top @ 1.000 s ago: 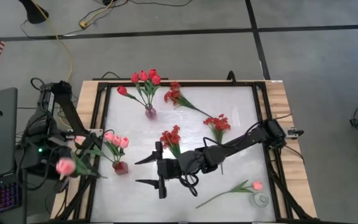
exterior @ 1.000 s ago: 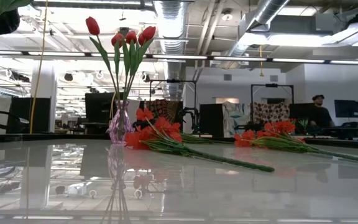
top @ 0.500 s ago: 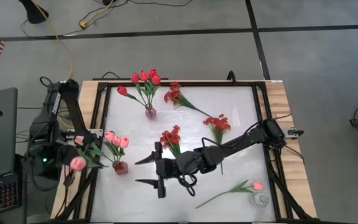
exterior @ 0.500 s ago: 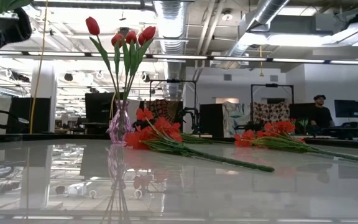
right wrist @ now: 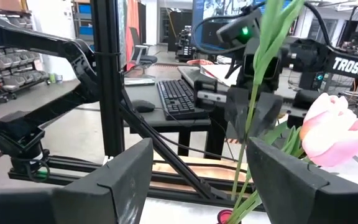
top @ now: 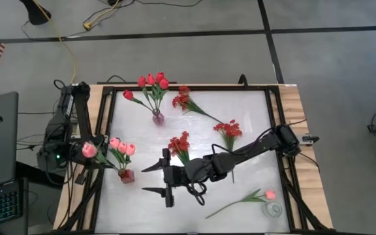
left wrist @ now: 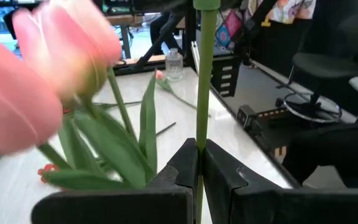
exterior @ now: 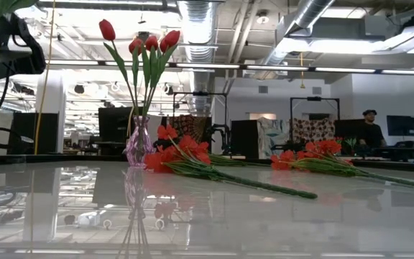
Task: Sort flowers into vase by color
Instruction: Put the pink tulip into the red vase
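One pink tulip (top: 89,150) on thin green stem, left pincer (left wrist: 199,180) clamped

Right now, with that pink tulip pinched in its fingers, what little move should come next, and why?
Probably carry the pink tulip toward the small red vase that holds other pink tulips. The left gripper is shut on its stem beside that vase, not yet above it.
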